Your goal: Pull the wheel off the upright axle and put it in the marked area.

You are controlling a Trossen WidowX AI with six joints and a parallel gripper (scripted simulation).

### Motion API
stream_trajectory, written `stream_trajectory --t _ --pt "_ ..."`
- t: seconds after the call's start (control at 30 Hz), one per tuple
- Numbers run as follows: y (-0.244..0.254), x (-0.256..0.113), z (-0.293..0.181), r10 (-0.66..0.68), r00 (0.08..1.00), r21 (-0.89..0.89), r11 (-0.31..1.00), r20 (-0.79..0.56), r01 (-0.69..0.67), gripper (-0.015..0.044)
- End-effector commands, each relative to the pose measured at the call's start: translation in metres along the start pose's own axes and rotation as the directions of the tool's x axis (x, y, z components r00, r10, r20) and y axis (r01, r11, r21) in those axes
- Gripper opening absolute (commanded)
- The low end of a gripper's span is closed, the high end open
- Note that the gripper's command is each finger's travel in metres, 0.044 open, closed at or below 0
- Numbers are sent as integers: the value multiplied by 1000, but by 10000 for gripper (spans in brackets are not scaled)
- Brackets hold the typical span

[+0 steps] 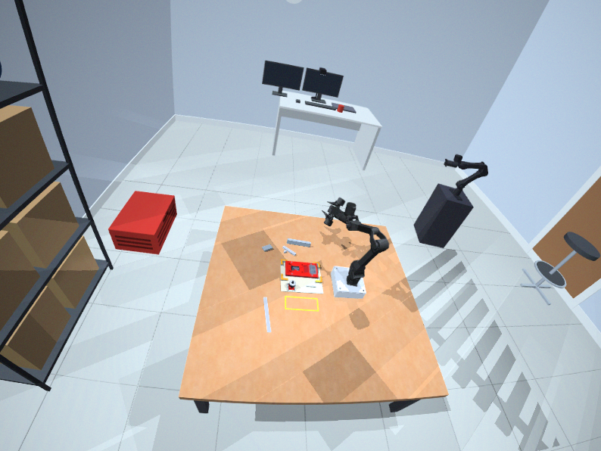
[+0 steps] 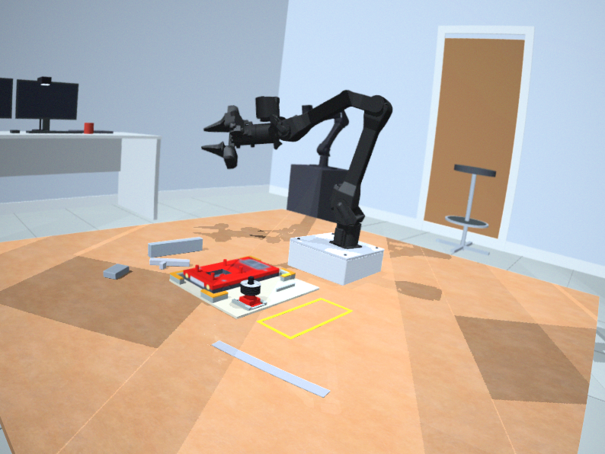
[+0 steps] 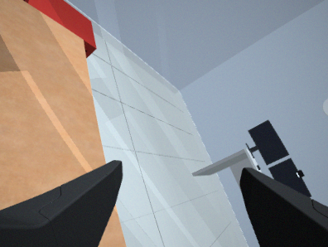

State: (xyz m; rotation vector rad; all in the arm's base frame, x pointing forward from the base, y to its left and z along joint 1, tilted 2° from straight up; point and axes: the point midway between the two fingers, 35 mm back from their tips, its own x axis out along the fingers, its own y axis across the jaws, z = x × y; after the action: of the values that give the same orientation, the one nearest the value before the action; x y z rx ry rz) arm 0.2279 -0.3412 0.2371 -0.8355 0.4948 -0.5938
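The black wheel [image 1: 292, 283] [image 2: 250, 288] with a pale hub sits around the upright axle, whose dark top [image 2: 251, 279] sticks out above it. The axle stands on a red block [image 2: 251, 299] on the cream plate [image 2: 303, 289] [image 1: 311, 290]. The marked area, a yellow outline [image 1: 301, 309] [image 2: 274, 330], lies on the table beside the plate, with nothing inside it. My gripper [image 1: 325, 212] [image 2: 203, 139] [image 3: 181, 172] is open and empty, raised high above the far part of the table and pointing roughly level, well away from the wheel. The wheel is out of the wrist view.
A red car body [image 1: 303, 269] [image 2: 243, 275] lies on the plate between yellow-and-grey corner blocks. Grey pieces [image 1: 298, 242] [image 2: 116, 271] lie behind and to the left of the plate. A pale flat strip [image 1: 266, 315] [image 2: 270, 369] lies near the marked area. The arm's white base [image 1: 348, 290] [image 2: 320, 263] stands right of the plate.
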Motion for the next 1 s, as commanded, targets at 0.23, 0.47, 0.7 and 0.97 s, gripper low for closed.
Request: stream_trajectory --t 0.23,0.47,0.7,0.97 --pt "121 37 78 433 901 279 862 29 -424 300" --pt "211 23 131 691 722 375 679 -36 -631 300" --pt "294 -26 175 853 491 423 516 -175 -745 300" --pt "362 -106 198 871 241 466 441 -428 -767 300"
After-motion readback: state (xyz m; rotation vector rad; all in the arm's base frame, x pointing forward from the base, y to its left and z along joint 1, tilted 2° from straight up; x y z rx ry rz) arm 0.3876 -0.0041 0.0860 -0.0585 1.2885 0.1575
